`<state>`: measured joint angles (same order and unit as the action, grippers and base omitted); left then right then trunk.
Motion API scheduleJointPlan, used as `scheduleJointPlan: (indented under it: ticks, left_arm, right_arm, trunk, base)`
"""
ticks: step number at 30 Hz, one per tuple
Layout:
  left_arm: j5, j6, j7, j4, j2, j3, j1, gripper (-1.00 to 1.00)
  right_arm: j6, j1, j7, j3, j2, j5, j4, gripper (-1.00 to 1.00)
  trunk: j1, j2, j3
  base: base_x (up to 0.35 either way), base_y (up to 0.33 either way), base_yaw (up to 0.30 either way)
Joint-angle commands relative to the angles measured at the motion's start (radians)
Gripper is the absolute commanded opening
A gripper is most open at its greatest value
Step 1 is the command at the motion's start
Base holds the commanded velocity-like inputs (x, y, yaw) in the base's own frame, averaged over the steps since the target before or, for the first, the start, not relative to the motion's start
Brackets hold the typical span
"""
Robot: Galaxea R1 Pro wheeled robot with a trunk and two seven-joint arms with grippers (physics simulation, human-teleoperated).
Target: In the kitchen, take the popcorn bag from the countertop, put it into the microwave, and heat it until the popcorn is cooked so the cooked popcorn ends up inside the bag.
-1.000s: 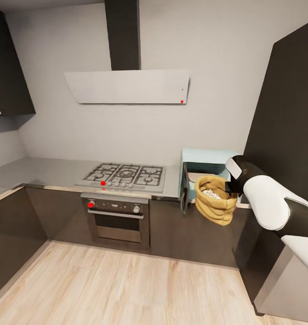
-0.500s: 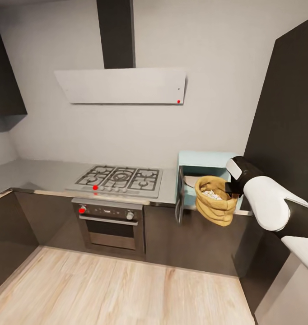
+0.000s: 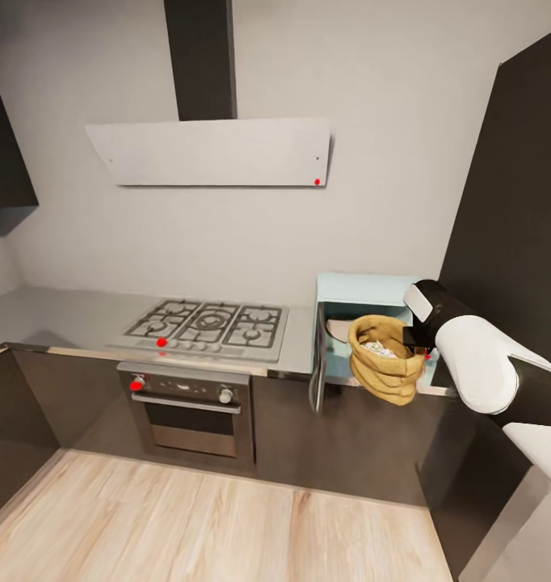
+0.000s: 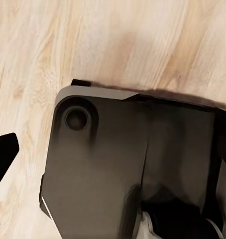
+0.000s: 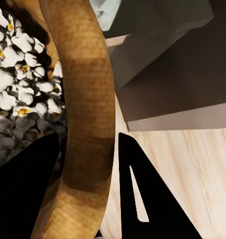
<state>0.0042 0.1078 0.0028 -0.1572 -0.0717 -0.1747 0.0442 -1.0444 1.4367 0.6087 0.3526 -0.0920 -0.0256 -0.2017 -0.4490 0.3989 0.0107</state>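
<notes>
right gripper (image 5: 88, 164) clamped on the rolled rim of the tan-brown crumpled paper popcorn bag (image 3: 384, 360), one finger inside, one outside. held in the air just before the open pale-blue box microwave (image 3: 360, 293), dark door (image 3: 317, 356) swung wide. whitish popped popcorn (image 5: 21, 84) heaped inside. left claw's state: cannot tell; light wood floor (image 4: 118, 45) below.

The countertop (image 3: 82, 317) (grey steel) carries the microwave (image 3: 364, 323).

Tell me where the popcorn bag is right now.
In the head view, the popcorn bag hangs at the right, held by its rim in the right gripper, in front of the open microwave.
</notes>
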Motion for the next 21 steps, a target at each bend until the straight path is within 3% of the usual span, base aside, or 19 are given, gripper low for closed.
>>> scheduleJointPlan:
  ticks: [1,6,15,21]
  left_arm:
    - [0.000,0.003,0.000,0.001,0.000,-0.004,0.001,1.00]
    - [0.000,0.003,0.000,0.001,0.000,-0.005,0.001,1.00]
    - [0.001,0.004,0.000,0.001,0.001,-0.006,-0.003,1.00]
    - [0.000,0.004,0.000,0.001,0.001,-0.005,-0.003,1.00]
  right_arm:
    - [-0.003,0.001,0.003,0.006,0.001,-0.003,-0.001,-1.00]
    - [-0.003,0.001,0.003,0.006,0.001,-0.003,-0.001,-1.00]
    - [-0.003,0.000,0.003,0.006,0.001,-0.003,-0.001,-1.00]
    - [-0.003,-0.001,0.003,0.006,0.001,-0.003,-0.001,-1.00]
  trunk:
    - [-0.001,0.001,0.001]
    - [-0.001,0.001,0.001]
    - [-0.001,0.001,0.001]
    - [-0.001,0.001,0.001]
  base:
    - [0.314,0.000,0.000]
    - [0.291,0.000,0.000]
    - [0.032,0.000,0.000]
    - [0.234,0.000,0.000]
